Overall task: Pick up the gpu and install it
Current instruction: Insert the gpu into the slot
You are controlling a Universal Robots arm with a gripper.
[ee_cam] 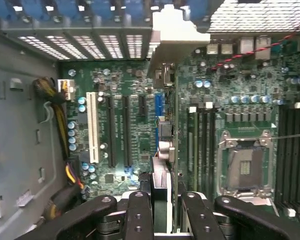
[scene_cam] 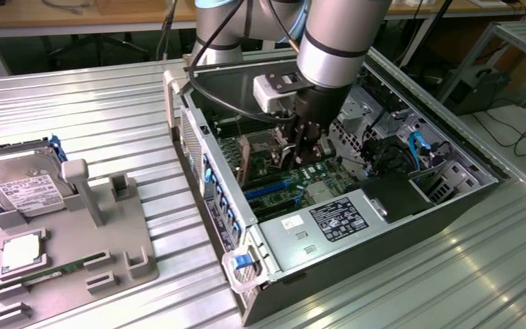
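Jaws closed on the upper edge of the gpu (ee_cam: 161, 182); gripper (ee_cam: 166, 212) is low inside the computer case (scene_cam: 188, 133). The card stands edge-on over the motherboard (ee_cam: 125, 100), with its bracket (ee_cam: 176, 35) at the case's rear wall. Install step in hand. Slot entry appears incomplete, though the view is poor. Seating calls for a square, straight press.

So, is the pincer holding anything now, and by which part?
Yes: the pincer grips the gpu by its upper edge, the card standing on edge above the motherboard.
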